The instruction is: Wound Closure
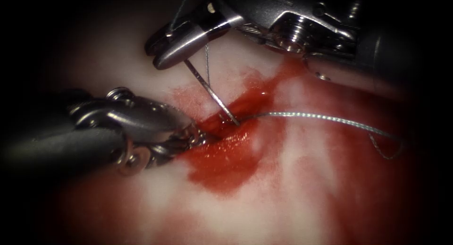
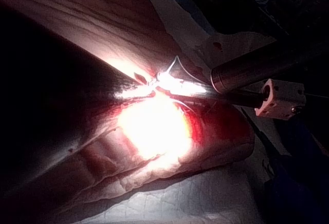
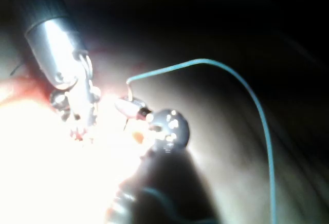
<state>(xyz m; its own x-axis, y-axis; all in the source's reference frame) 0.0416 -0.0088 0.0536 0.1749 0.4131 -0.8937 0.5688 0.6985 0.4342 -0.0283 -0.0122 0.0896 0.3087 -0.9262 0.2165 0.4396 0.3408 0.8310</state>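
Two pincers at red-wet cut (image 1: 226, 131): right pincer (image 1: 163, 49) clamps curved steel needle (image 1: 212, 94) at its rear end, point down in the bloody cut; left pincer (image 1: 196, 134) closed on cut's left lip; grey thread (image 1: 321, 116) trails right. Stitch mid-bite; tip needs exposing.

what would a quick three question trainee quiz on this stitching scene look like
1. True or false: the right tool holds the needle.
2. Where is the needle's lower end? A) in the cut B) lying loose on the tissue C) in the left tool
3. On which side of the cut does the thread trail away?

Key: 1 true; it grips the upper end. 2 A. 3 the right.
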